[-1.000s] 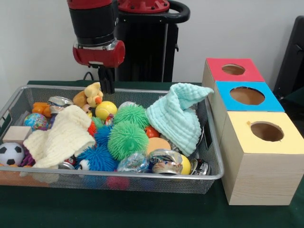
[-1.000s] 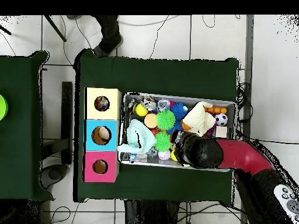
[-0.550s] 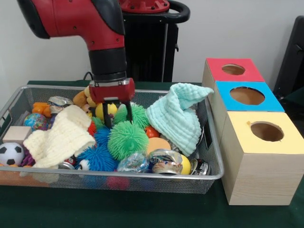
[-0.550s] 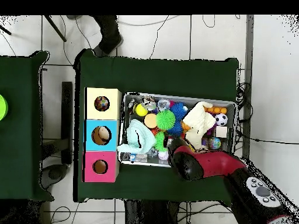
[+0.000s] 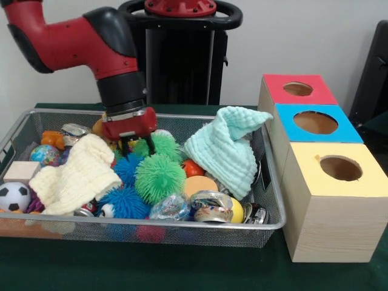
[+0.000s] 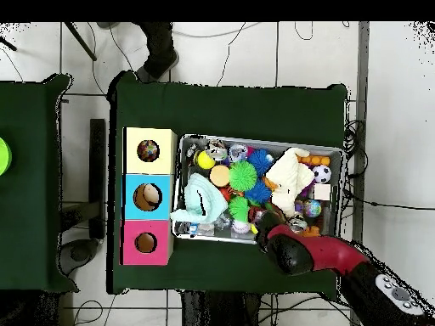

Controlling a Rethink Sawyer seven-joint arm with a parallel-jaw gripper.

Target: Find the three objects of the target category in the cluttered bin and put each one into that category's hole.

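The arm (image 6: 323,253) covers part of the bin's (image 6: 255,141) edge, apparently.

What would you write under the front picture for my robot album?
Red robot arm dips its end effector into a wire bin of spiky balls and cloths, beside three colored hole boxes.

One camera faces me close across the table, another looks straight down from high; both share my bin (image 5: 18,130) (image 6: 259,141) and boxes (image 5: 330,200) (image 6: 149,195).
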